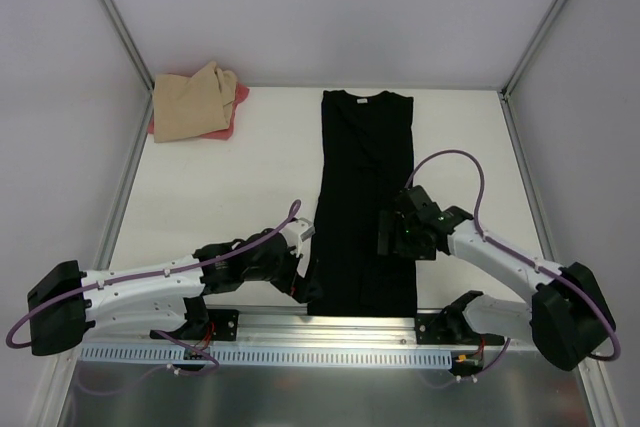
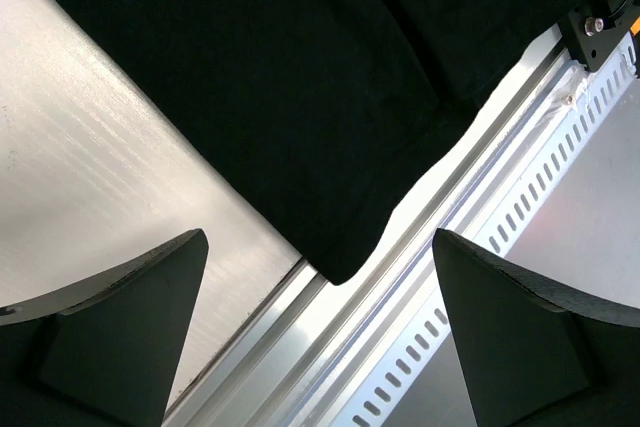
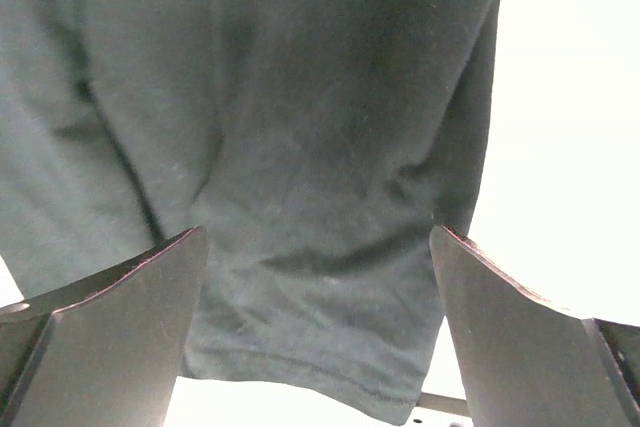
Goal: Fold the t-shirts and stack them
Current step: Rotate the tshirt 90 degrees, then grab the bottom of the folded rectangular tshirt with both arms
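A black t-shirt (image 1: 365, 197) lies flat in the middle of the white table (image 1: 230, 197), folded lengthwise into a long strip with its collar at the far end. My left gripper (image 1: 308, 287) is open and low beside the shirt's near-left corner. In the left wrist view that corner (image 2: 340, 262) sits between the spread fingers (image 2: 130, 337), untouched by either. My right gripper (image 1: 388, 235) hovers open over the shirt's right side. In the right wrist view the black cloth (image 3: 300, 147) fills the gap between the fingertips (image 3: 130, 317). A tan t-shirt (image 1: 192, 102) lies crumpled on a pink-red one (image 1: 232, 117) at the far left.
An aluminium rail (image 1: 330, 325) and a slotted strip (image 1: 300, 355) run along the table's near edge, just below the shirt's hem; the rail (image 2: 400, 277) also shows in the left wrist view. Grey walls with metal posts (image 1: 120, 27) enclose the table on three sides.
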Available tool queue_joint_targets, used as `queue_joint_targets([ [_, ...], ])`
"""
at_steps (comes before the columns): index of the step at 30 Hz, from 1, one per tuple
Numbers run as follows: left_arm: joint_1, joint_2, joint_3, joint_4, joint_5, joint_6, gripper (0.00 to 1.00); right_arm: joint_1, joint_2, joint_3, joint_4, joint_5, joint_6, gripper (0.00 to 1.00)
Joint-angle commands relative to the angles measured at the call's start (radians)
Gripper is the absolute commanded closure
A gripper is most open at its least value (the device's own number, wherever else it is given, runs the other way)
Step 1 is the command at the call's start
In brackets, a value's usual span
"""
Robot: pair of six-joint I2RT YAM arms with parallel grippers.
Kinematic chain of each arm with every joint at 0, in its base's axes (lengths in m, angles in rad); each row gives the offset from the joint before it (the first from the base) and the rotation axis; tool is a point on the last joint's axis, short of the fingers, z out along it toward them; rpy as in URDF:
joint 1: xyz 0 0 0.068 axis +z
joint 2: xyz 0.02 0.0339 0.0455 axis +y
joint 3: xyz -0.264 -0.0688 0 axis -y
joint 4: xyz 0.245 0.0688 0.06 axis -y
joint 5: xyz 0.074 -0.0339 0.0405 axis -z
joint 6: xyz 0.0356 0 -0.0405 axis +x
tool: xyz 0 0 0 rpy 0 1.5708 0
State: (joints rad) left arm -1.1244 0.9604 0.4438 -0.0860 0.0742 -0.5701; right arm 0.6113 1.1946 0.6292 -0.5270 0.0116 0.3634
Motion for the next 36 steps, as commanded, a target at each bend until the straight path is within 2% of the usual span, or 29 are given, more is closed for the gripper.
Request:
queue_joint_targets([
  [1,0.003,-0.023,-0.011,0.043,0.018,-0.017,0.01,0.001,-0.118,0.039,-0.073,0.034,-0.004,0.0],
  [8,0.003,-0.04,-0.086,0.155,0.11,-0.068,0.01,0.002,-0.273,0.067,-0.229,0.074,-0.014,0.01],
  [15,0.003,-0.071,-0.238,0.299,0.17,-0.187,0.01,0.01,-0.45,-0.091,-0.258,0.028,0.048,0.01],
  [23,0.002,-0.086,-0.307,0.345,0.154,-0.224,0.01,0.011,-0.624,-0.227,-0.31,-0.056,0.15,0.01],
  [36,-0.011,0.196,-0.208,0.454,0.248,-0.209,0.01,0.01,-0.811,-0.362,-0.327,-0.148,0.236,0.01],
])
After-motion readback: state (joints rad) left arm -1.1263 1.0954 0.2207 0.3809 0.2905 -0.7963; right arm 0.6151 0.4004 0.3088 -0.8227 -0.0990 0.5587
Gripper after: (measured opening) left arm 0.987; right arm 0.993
